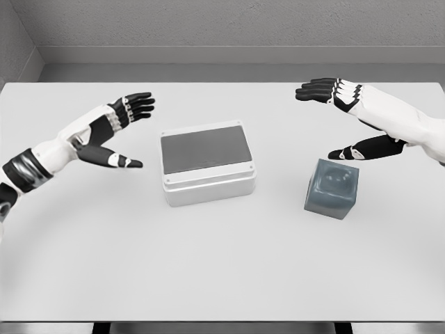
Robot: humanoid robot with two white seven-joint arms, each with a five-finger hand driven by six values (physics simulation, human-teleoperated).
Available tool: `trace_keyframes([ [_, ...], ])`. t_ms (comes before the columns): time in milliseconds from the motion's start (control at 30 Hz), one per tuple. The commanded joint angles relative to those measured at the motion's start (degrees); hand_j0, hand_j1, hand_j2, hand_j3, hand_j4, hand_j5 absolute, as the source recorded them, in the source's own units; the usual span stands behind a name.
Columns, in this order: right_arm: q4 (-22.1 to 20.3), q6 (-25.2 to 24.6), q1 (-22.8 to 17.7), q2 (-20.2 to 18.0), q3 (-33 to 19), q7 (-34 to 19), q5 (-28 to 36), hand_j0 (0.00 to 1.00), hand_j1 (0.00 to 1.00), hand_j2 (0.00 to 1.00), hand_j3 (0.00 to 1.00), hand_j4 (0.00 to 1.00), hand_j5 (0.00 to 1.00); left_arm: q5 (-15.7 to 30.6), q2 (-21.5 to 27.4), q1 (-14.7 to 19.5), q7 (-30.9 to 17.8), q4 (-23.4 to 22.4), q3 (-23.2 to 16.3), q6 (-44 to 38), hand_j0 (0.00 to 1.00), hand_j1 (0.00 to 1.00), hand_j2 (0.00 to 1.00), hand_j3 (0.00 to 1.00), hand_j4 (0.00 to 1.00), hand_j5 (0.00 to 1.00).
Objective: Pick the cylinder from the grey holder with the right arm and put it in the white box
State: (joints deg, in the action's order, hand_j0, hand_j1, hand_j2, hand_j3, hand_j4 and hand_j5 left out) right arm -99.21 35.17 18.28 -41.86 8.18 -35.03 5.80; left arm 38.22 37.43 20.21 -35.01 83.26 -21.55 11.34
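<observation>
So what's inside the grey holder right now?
The grey holder shows a dark round recess in its top; whether the cylinder sits in it cannot be told. The right hand hovers behind it, fingers open, holding nothing.

Box (207,164) is set mid-bench (222,278); holder (332,188) is placed right of it, slightly nearer, well apart.
</observation>
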Motion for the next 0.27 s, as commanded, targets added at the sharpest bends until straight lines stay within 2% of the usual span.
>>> trace_keyframes([
  [0,0.0,-0.2,0.0,-0.1,0.0,0.0,0.4,1.00,1.00,1.00,1.00,1.00,1.00,0.4,1.1,0.0,0.0,-0.1,2.3,-0.1,1.00,1.00,1.00,1.00,1.00,1.00],
  [67,0.0,-0.2,0.0,-0.1,0.0,0.0,0.4,1.00,1.00,1.00,1.00,1.00,1.00,0.4,2.8,-0.1,0.0,-1.3,3.9,-0.1,1.00,1.00,1.00,1.00,1.00,1.00],
  [167,0.0,-0.2,0.0,-0.1,0.0,0.0,0.4,1.00,1.00,1.00,1.00,1.00,1.00,0.4,5.5,-0.2,0.0,-6.1,7.7,0.0,1.00,1.00,1.00,1.00,1.00,1.00],
  [233,-0.1,-0.2,0.0,-0.1,0.0,0.0,0.4,1.00,1.00,1.00,1.00,1.00,1.00,0.4,5.8,-0.2,0.0,-7.4,8.5,0.0,1.00,1.00,1.00,1.00,1.00,1.00],
])
